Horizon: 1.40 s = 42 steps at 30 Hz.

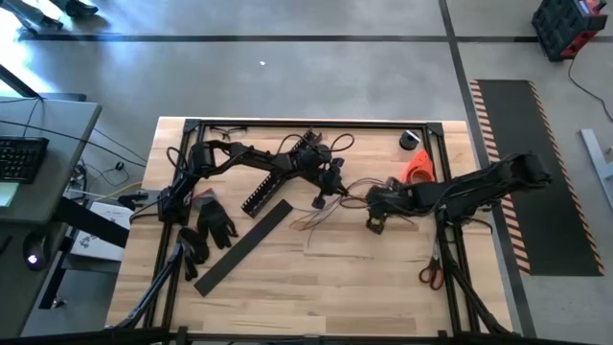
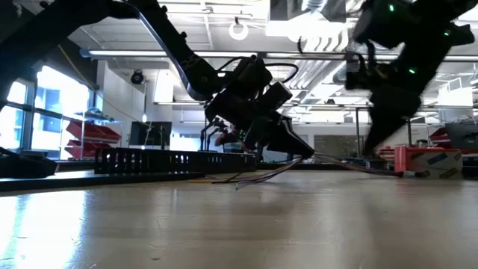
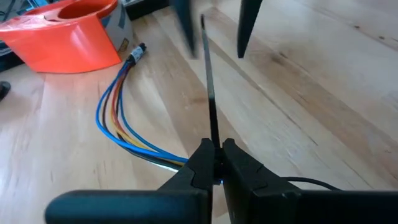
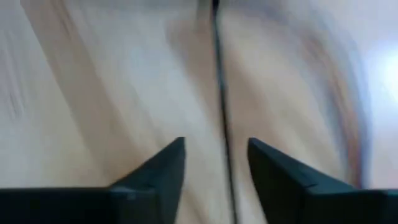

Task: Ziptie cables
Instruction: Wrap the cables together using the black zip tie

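The cables (image 3: 117, 118) are thin blue, orange and pale wires lying on the table, with a small plug end (image 3: 137, 51) near an orange plastic piece (image 3: 68, 31). In the high view the cables (image 1: 326, 216) spread out at the table's middle. My left gripper (image 3: 214, 158) (image 1: 332, 192) is just above them, shut on a thin black zip tie (image 3: 208, 81). My right gripper (image 4: 216, 149) (image 1: 375, 218) is open. Its fingers (image 3: 186, 25) stand on either side of the zip tie's far end (image 4: 221, 93) without touching it. My left gripper pinches the thin black zip tie at its near end (image 3: 215, 146) between its two fingertips. The strip runs straight out ahead of the fingers, along them, low over the table, toward my right gripper. Whether it loops around the cables cannot be seen.
A black comb-toothed channel (image 1: 273, 177) and a flat black strip (image 1: 244, 244) lie left of centre, with black gloves (image 1: 215, 222) beside them. Scissors (image 1: 431, 273) lie near the right edge and a tape roll (image 1: 412, 141) at the far right. Black frame rails (image 1: 316, 123) border the table.
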{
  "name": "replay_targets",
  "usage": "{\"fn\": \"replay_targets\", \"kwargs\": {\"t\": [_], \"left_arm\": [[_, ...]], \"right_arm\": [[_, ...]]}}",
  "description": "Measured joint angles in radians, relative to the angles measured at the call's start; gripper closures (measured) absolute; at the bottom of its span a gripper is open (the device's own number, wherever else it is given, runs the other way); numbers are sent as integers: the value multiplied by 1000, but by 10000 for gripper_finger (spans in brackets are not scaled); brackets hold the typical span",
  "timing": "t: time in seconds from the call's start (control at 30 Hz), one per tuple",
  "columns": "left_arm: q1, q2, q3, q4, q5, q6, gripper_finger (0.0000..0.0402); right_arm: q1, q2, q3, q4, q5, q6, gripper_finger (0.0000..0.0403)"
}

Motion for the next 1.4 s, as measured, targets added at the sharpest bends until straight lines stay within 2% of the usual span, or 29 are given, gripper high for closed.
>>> {"fn": "replay_targets", "kwargs": {"t": [0.1,0.2,0.27,0.4,0.57,0.8,0.87,1.0,1.2,1.4], "left_arm": [[-1,0,0,-9,1,0,401],[-1,0,0,-10,1,0,401],[-3,0,0,-12,1,0,401],[-4,0,0,-11,1,0,401],[-5,0,0,-15,3,0,401],[-6,0,0,-26,4,0,401],[-6,0,0,-28,6,0,401],[-7,0,0,-37,7,6,401],[6,-1,0,-74,-2,19,400],[10,-1,0,-53,3,19,401]], "right_arm": [[-22,-8,-18,195,97,-117,198],[-64,40,-61,386,63,-204,178],[-81,88,-76,436,56,-237,178],[-92,171,-80,471,119,-299,207],[-88,225,-79,599,94,-384,270],[-88,227,-79,604,72,-403,375],[-78,226,-79,592,67,-394,395],[-46,225,-76,538,81,-315,400],[56,225,-78,358,91,-92,401],[99,225,-78,379,127,-32,402]]}}
